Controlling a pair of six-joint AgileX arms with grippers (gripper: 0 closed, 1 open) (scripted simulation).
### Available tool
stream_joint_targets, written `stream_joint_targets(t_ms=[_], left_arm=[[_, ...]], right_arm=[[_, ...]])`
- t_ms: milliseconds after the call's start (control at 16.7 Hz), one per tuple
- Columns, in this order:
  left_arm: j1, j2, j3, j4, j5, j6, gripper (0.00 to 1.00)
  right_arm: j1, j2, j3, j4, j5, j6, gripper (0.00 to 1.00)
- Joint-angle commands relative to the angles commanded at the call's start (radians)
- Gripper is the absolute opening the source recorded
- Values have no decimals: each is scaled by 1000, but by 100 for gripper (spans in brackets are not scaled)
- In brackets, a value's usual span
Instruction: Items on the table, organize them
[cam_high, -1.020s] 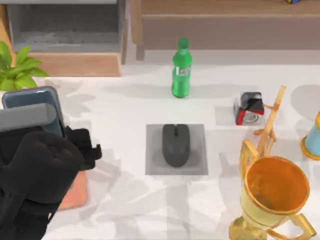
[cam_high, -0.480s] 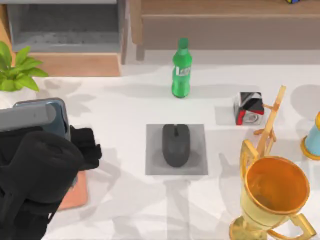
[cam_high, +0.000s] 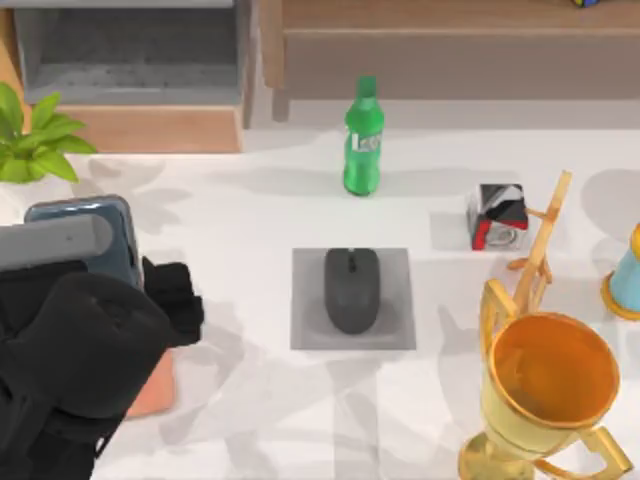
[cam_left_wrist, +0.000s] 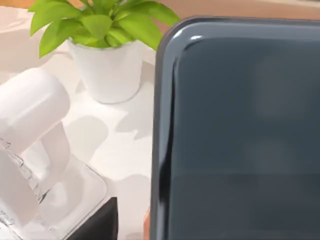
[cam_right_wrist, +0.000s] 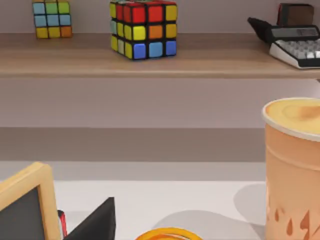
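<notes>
- The left gripper hangs over the left side of the white table, clenched on the dark blue-grey smartphone, which sits up off the tabletop.
- In the left wrist view the smartphone looms close, its glossy screen and rounded corner facing the camera, with a potted green plant in a white pot on the table beyond it.
- An orange-pink mat lies on the table under the left arm, partly hidden by it.
- The black computer mouse lies on a grey square pad near the middle of the table, well apart from the phone.
- A green plastic bottle stands upright behind the mouse; a gold trophy cup stands at the front right.
- The right wrist view looks at a wooden shelf holding two colour cubes and a calculator; whether the right arm's end effector is released or clenched cannot be told.
</notes>
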Motion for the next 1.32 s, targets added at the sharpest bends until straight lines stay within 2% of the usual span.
stream_joint_targets(t_ms=[360, 720, 960, 1320], left_arm=[[-113, -56, 1, -172, -77, -144, 100], [-107, -68, 2, -176, -68, -143, 100], [1, -201, -16, -147, 52, -44, 100], [331, -516, -143, -34, 363, 267, 100]], right_arm=[[0, 0, 0, 0, 0, 0, 100], [0, 0, 0, 0, 0, 0, 100], [0, 0, 0, 0, 0, 0, 100], [0, 0, 0, 0, 0, 0, 100]])
